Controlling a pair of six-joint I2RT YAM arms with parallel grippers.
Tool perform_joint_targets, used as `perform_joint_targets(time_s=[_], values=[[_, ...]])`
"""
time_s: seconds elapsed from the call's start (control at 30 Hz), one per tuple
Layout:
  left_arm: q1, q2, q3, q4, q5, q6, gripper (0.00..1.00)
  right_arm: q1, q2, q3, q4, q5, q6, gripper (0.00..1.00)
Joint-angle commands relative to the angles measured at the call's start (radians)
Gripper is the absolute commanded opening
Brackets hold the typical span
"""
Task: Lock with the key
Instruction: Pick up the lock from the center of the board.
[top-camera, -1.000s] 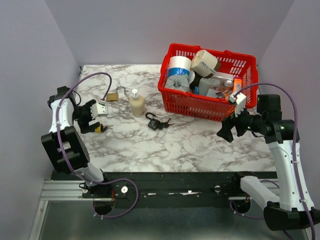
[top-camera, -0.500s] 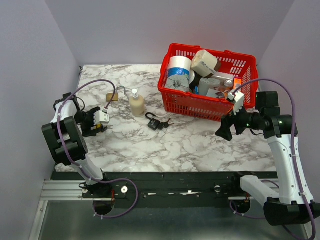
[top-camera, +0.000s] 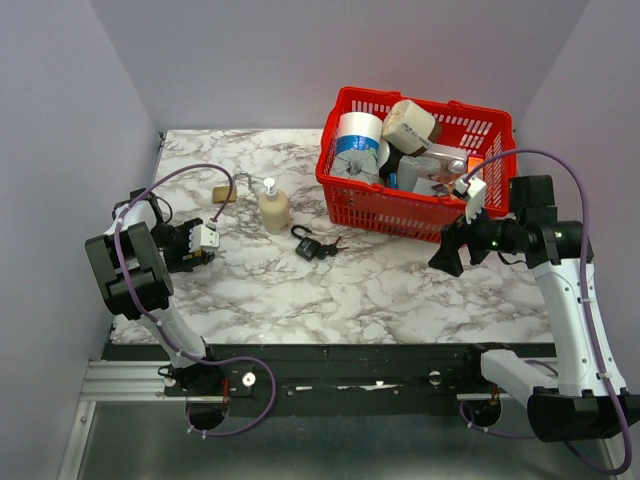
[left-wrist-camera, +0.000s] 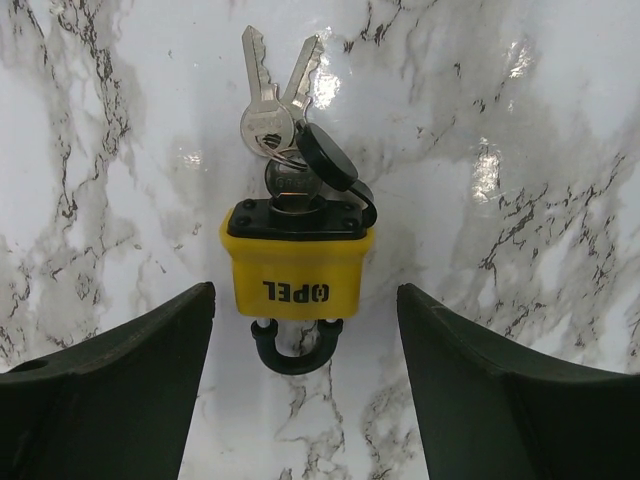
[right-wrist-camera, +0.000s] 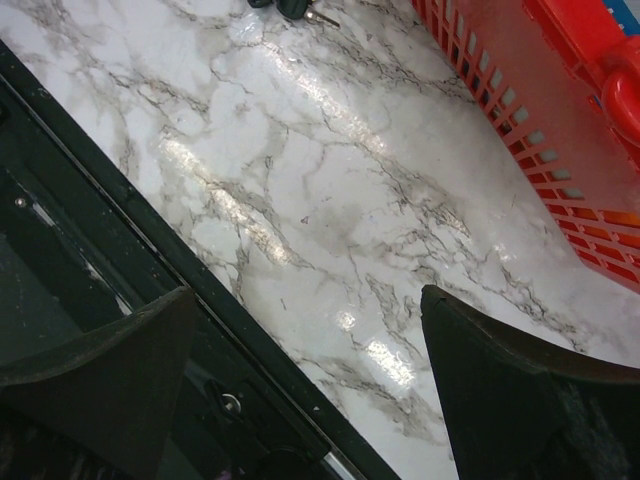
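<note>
1. A white marble surface (top-camera: 330, 290) with grey veins sits between plain pale walls. A black rail (top-camera: 340, 365) runs along its near edge.
2. Nearest on the right, the right tool (top-camera: 447, 258) hangs above bare marble in front of the basket. Its fingers (right-wrist-camera: 90, 370) are spread wide with nothing between them.
3. At the left edge, the left tool (left-wrist-camera: 302, 300) is low over the yellow padlock (left-wrist-camera: 296, 258). Its fingers (left-wrist-camera: 100, 380) are apart, one on each side of the lock body and clear of it.
4. The yellow padlock lies flat on the marble with its dark shackle (left-wrist-camera: 295, 350) towards the wrist. A key is in the keyhole at the black far end. Two spare keys (left-wrist-camera: 270, 95) fan out from the ring, and a round black cap (left-wrist-camera: 325, 160) lies beside them.
5. Near the middle lies a black padlock (top-camera: 308, 245) with its keys (top-camera: 335, 243) just to its right.
6. Behind it stands a cream pump bottle (top-camera: 273, 208), upright.
7. Left of the bottle lies a brass padlock (top-camera: 225, 194).
8. Far right, a red plastic basket (top-camera: 380, 212) holds a white-and-blue tape roll (top-camera: 358, 135), a beige roll (top-camera: 408, 125) and other items too jumbled to name.
</note>
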Motion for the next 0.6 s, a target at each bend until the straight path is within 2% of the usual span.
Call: perform_joint_targets(time_s=[0.0, 0.27, 0.37, 0.4, 0.5, 0.57], values=[[0.002, 0.027, 0.019, 0.003, 0.033, 0.05, 0.8, -0.005, 0.008, 0.029, -0.005, -0.029, 0.011, 1.0], [-0.005, 0.025, 0.006, 0.007, 0.05, 0.049, 0.79, -0.005, 0.022, 0.038, -0.004, -0.035, 0.012, 1.0], [-0.011, 0.025, -0.004, 0.009, 0.043, 0.054, 0.73, -0.005, 0.03, 0.035, -0.001, -0.041, 0.014, 1.0], [-0.01, 0.025, -0.006, 0.007, 0.043, 0.053, 0.66, -0.005, 0.033, 0.035, 0.002, -0.04, 0.017, 1.0], [-0.01, 0.009, -0.017, 0.007, 0.056, 0.051, 0.52, -0.003, 0.036, 0.05, 0.009, -0.037, 0.018, 1.0], [-0.013, -0.02, -0.023, -0.005, 0.085, 0.051, 0.49, -0.005, 0.039, 0.059, 0.015, -0.034, 0.018, 1.0]])
